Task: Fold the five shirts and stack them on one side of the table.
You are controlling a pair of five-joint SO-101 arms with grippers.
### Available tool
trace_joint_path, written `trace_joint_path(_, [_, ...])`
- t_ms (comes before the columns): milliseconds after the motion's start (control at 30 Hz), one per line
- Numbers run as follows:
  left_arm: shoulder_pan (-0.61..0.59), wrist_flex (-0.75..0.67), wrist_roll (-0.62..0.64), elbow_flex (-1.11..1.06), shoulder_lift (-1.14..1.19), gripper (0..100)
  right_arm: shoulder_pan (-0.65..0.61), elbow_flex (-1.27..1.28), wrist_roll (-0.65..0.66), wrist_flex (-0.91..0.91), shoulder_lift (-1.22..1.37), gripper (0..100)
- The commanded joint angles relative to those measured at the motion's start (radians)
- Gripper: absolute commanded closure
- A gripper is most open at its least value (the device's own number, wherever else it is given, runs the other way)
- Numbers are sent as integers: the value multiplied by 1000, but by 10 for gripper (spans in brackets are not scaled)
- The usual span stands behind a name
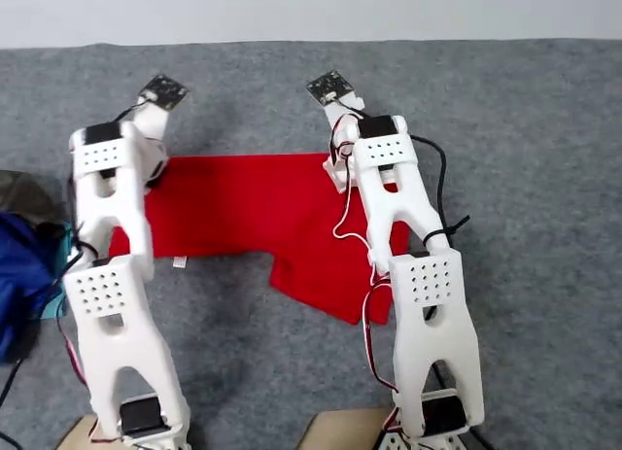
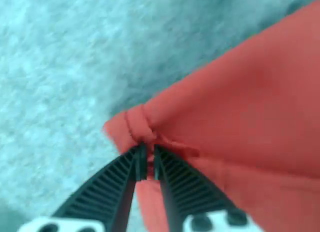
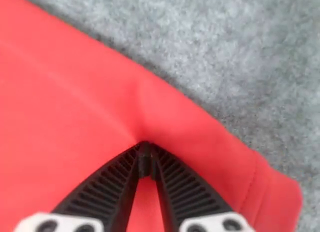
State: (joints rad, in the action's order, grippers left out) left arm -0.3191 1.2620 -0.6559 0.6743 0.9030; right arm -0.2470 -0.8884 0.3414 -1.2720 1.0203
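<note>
Evidently, the left tool (image 2: 146, 164) and the right tool (image 3: 145, 164) are each clamped on the far edge of the red shirt (image 1: 243, 212), spread on the worktop (image 1: 525, 178), presumably so that edge can be folded over.

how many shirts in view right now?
1 for sure: the red shirt, spread in the middle. A heap of blue cloth and dark cloth at the high view's left edge may hide more.
</note>
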Motion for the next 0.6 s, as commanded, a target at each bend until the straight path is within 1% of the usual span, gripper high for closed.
trace_joint_path(0, [-61,-15,-38,27,-17,967,1,-34,12,-1,-1,988])
trace_joint_path(233, [-110,-6,-43,182,-14,966,1,-34,12,-1,1,988])
trace_joint_path(300, [-121,18,-43,225,-20,966,1,-34,12,-1,1,988])
trace_joint_path(333, [-121,43,-43,262,-20,966,1,-34,12,-1,1,988])
trace_joint_path(433, [-101,178,-40,401,-20,966,1,-34,12,-1,1,988])
trace_joint_path(500, [-57,292,-37,506,-17,966,1,-34,12,-1,1,988])
trace_joint_path(567, [5,397,-3,595,-11,966,1,-34,12,-1,1,988])
